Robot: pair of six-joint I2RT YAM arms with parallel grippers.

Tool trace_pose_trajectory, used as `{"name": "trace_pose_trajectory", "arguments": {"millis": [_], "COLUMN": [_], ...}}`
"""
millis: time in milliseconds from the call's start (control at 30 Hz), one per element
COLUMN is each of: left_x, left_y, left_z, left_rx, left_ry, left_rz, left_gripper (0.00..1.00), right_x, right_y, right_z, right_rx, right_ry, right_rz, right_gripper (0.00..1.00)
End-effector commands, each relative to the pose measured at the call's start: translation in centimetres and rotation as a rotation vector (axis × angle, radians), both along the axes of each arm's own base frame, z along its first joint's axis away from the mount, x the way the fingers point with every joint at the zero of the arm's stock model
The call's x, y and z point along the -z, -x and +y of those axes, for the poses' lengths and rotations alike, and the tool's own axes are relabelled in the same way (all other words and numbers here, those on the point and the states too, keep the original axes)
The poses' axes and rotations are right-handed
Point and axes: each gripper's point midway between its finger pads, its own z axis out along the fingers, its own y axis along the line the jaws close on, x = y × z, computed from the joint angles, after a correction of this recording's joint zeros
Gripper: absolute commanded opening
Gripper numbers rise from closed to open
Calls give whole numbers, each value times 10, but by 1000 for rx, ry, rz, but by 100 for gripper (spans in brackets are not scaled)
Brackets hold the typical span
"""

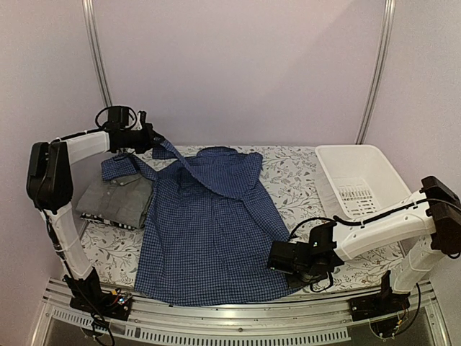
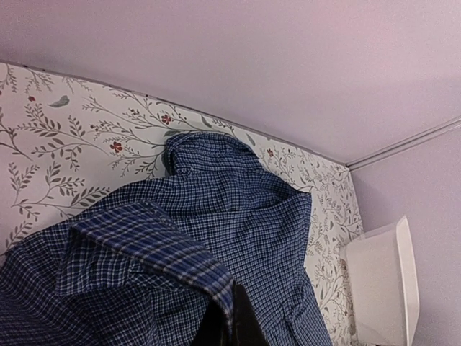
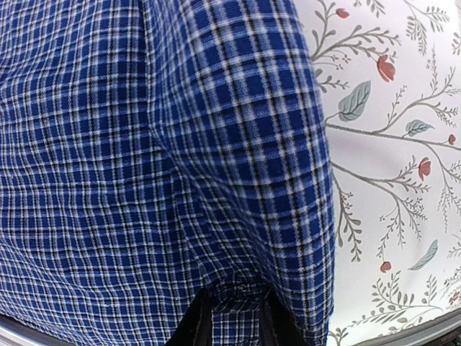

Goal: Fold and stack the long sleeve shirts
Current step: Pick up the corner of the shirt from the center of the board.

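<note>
left hand [image 1: 154,138] clamped on blue check shirt [image 1: 205,231] sleeve, held up over bench [image 1: 295,173]; right hand [image 3: 234,318] narrow, closing on shirt's near hem corner; grey shirt [image 1: 115,198] folded at left

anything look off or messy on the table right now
The blue check shirt lies askew: its collar end is bunched up, and one sleeve is pinched by the left gripper while the other overlaps the folded grey shirt beside it. Nothing looks torn or spilled.

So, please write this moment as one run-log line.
left pincer: shut on blue shirt sleeve, raised | right pincer: astride its hem, grip unclear | grey shirt: folded
</note>
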Motion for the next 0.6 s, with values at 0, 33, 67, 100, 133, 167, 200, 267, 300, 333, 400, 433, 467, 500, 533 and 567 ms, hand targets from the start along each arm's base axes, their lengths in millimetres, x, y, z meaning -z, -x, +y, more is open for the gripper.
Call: {"name": "trace_pose_trajectory", "arguments": {"millis": [0,33,67,100,133,167,200,267,300,333,400,433,467,500,533,567], "left_x": [-5,-5,-5,-5,-4,-4,-4,-3,-4,-4,-3,-3,-4,-5,-5,-5], "left_y": [-5,-5,-5,-5,-5,-6,-5,-5,-5,-5,-5,-5,-5,-5,-5,-5], "left_z": [-5,-4,-5,-5,-5,-5,-5,-6,-6,-6,-6,-7,-7,-7,-7,-7], "left_rx": [22,20,22,23,23,22,23,25,24,25,23,25,26,27,25,27], "left_ry": [-2,-1,1,1,1,2,3,4,3,4,4,4,5,4,4,5], "left_rz": [-22,-21,-21,-21,-19,-19,-18,-17,-19,-18,-17,-16,-18,-20,-20,-20], "left_gripper": [0,0,0,0,0,0,0,0,0,0,0,0,0,0,0,0], "right_x": [-5,-1,2,6,9,12,14,16,16,16,14,13,11,8,7,4], "right_y": [-4,-3,-2,-2,-1,-2,-3,-4,-5,-6,-7,-8,-9,-10,-10,-10], "right_z": [-3,-4,-5,-3,-3,-3,-4,-5,-5,-5,-4,-2,-1,0,0,0], "right_rx": [11,9,7,2,2,4,7,15,19,21,24,24,25,26,27,32], "right_ry": [-1,6,8,2,-4,-8,-11,-17,-20,-23,-33,-39,-45,-51,-54,-58], "right_rz": [-18,-12,-6,-1,3,5,6,4,2,1,-4,-6,-10,-13,-16,-19], "right_gripper": [21,21,21,21,21,21,21,21,20,19,14,12,10,8,6,4]}}
